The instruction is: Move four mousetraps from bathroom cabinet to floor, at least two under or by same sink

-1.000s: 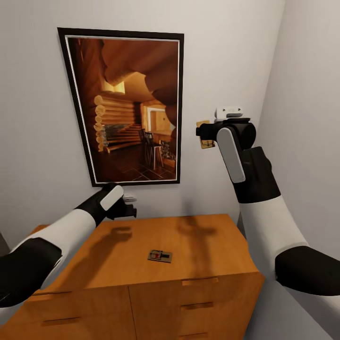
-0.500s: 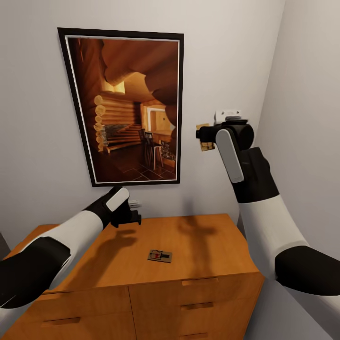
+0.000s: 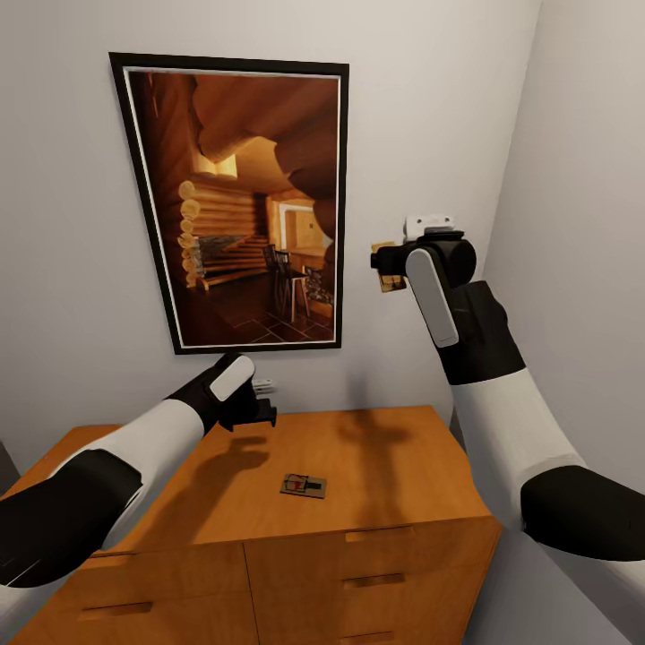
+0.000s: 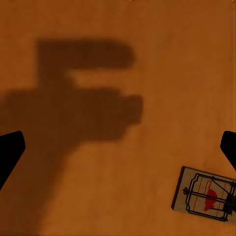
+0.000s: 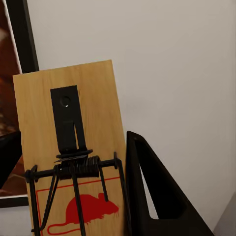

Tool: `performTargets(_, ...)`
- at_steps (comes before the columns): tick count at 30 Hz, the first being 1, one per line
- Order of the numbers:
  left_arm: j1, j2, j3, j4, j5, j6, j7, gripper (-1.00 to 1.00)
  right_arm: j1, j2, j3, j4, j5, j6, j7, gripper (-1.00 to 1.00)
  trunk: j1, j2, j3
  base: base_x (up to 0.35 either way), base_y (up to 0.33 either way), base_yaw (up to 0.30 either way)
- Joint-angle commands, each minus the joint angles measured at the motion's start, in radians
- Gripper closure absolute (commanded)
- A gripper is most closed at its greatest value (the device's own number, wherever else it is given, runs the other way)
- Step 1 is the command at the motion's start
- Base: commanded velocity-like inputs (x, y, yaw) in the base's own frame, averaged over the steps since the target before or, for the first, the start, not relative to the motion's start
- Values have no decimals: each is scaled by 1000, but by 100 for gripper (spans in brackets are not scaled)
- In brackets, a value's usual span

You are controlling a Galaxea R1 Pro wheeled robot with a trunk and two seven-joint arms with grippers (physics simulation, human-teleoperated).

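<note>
- Right gripper: raised well above the cabinet, closed on one mousetrap; the right wrist view shows the tan board standing between the two black fingers, wire spring and red mouse print facing the camera
- Left gripper: fingers spread wide and holding nothing; the left wrist view shows the two dark fingertips at opposite edges of the frame with bare wood between them
- Change over the last second: the left gripper has advanced across the cabinet top and dropped slightly toward the second mousetrap; the right gripper has shifted only a little with its load
- Position of the second mousetrap: flat on the cabinet top, ahead of and below the left gripper, not yet between its fingers
- Meaning for the task: judged from this, a second pickup is in preparation; neither trap seen here has reached the bathroom floor
- Surface: the cabinet top is smooth orange-brown wood carrying the shadows of both arms; drawer fronts with slim bar handles lie below
- Room: a dark-framed log-cabin picture hangs on the pale wall behind both grippers; a second pale wall closes in beside the right arm
</note>
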Motion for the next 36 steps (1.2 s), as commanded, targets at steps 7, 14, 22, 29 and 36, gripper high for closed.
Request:
performTargets(7,-1,1,-7,-2,8,0,7,-100,-2,0,1,1,-12,2,-12,100,0,-1,-2,0,-114,0)
performTargets(14,-1,0,-9,-2,6,-1,9,-100,-1,0,1,6,-12,2,-12,100,0,-1,-2,0,-51,0)
performTargets(22,-1,0,-10,-2,7,-2,7,-100,-2,0,1,15,-11,2,-13,100,0,-1,-2,0,-50,0)
performTargets(29,-1,1,-10,-3,7,-2,5,-100,-1,-1,1,16,-11,2,-13,100,0,-1,-2,0,-61,0)
performTargets(36,-1,2,-10,-3,7,-4,4,-100,-1,-1,1,17,-12,2,-13,100,0,-1,-2,0,-9,0)
